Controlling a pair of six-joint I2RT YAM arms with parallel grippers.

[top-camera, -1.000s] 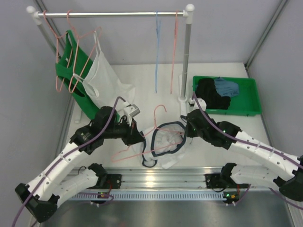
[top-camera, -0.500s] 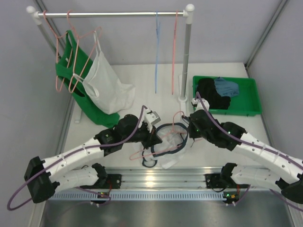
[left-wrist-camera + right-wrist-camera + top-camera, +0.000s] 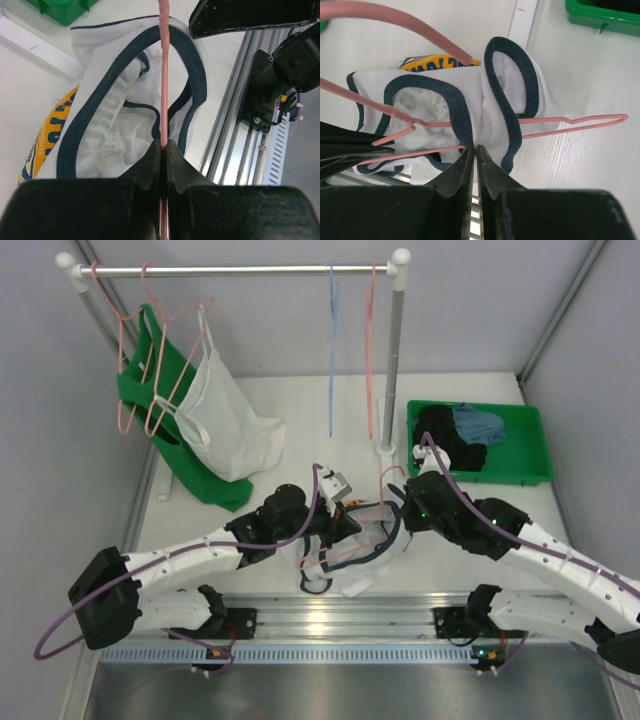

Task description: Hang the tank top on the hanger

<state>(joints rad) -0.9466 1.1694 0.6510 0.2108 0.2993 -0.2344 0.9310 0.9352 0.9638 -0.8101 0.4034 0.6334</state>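
The tank top (image 3: 352,575), white with navy trim and a blue-and-yellow print, lies bunched on the table between my arms. My left gripper (image 3: 348,524) is shut on the wire of the pink hanger (image 3: 163,75) and holds it over the tank top (image 3: 107,107). My right gripper (image 3: 397,520) is shut on a trimmed strap of the tank top (image 3: 495,95), lifting it. In the right wrist view the hanger (image 3: 570,121) has one end poking out through the strap's opening. The hook curves across the upper left.
At the back a rail (image 3: 230,270) carries a green top (image 3: 150,400), a plain white top (image 3: 225,420), a light blue hanger (image 3: 331,350) and a pink hanger (image 3: 370,350). A green bin (image 3: 541,445) of dark clothes stands at the right. A metal rail (image 3: 340,620) runs along the front.
My left arm has swung right with the hanger, from beside the tank top to over it. The hanger's end now sits inside the strap that my right gripper holds.
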